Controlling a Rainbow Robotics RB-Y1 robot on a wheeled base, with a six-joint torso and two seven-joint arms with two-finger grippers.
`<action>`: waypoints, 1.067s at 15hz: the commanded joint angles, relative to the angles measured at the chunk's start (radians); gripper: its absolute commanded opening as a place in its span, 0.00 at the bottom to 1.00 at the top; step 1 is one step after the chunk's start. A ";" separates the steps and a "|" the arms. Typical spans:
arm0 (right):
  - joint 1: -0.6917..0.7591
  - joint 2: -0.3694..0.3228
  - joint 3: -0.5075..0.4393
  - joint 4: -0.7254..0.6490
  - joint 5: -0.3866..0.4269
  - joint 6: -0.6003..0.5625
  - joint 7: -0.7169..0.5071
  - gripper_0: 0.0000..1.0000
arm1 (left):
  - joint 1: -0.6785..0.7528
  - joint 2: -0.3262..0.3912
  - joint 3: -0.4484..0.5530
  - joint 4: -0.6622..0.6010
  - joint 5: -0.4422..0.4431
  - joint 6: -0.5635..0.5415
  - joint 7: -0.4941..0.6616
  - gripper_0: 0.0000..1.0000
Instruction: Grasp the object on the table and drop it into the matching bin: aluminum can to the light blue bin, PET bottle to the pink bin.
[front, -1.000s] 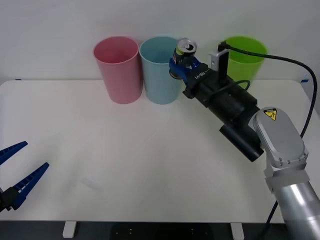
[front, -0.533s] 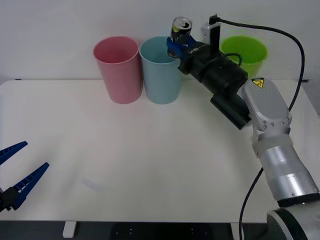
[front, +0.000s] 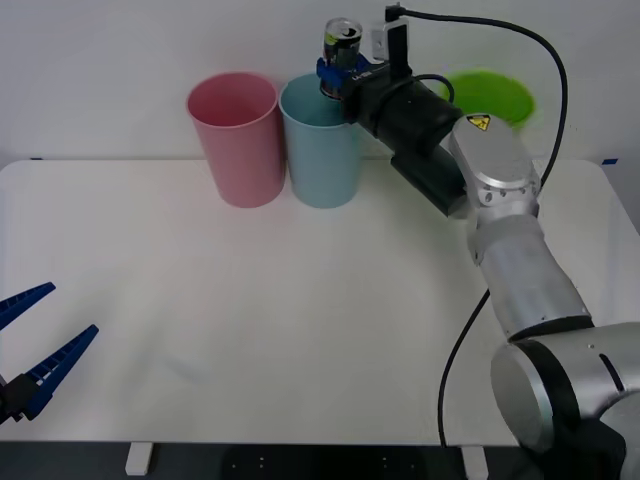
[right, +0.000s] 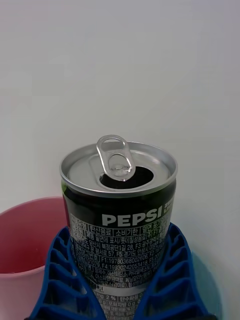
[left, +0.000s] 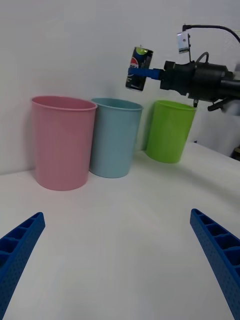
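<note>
Your right gripper (front: 336, 78) clamps the Pepsi can (front: 341, 42) upright, above the far right rim of the light blue bin (front: 320, 150). Your left gripper (front: 35, 340) hangs spread wide over the table's (front: 300, 320) near left corner.

white table (front: 300, 330) with rounded corners; standing upright on its far edge, in a row from the robot's left: pink bin (front: 235, 138), light blue bin (front: 320, 150) just beside it, and, apart toward the right, a lime green bin (left: 169, 130)
</note>
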 joint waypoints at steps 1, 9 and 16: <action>-0.103 0.024 -0.082 0.150 0.008 0.005 0.090 0.00 | 0.000 0.000 0.000 0.000 0.000 0.000 0.000 1.00; -0.150 0.030 -0.116 0.225 0.006 0.022 0.124 0.00 | 0.000 0.000 0.000 0.000 0.000 0.000 0.000 1.00; -0.149 0.030 -0.127 0.225 -0.006 0.016 0.130 1.00 | 0.000 0.000 0.000 0.000 0.000 0.000 0.000 1.00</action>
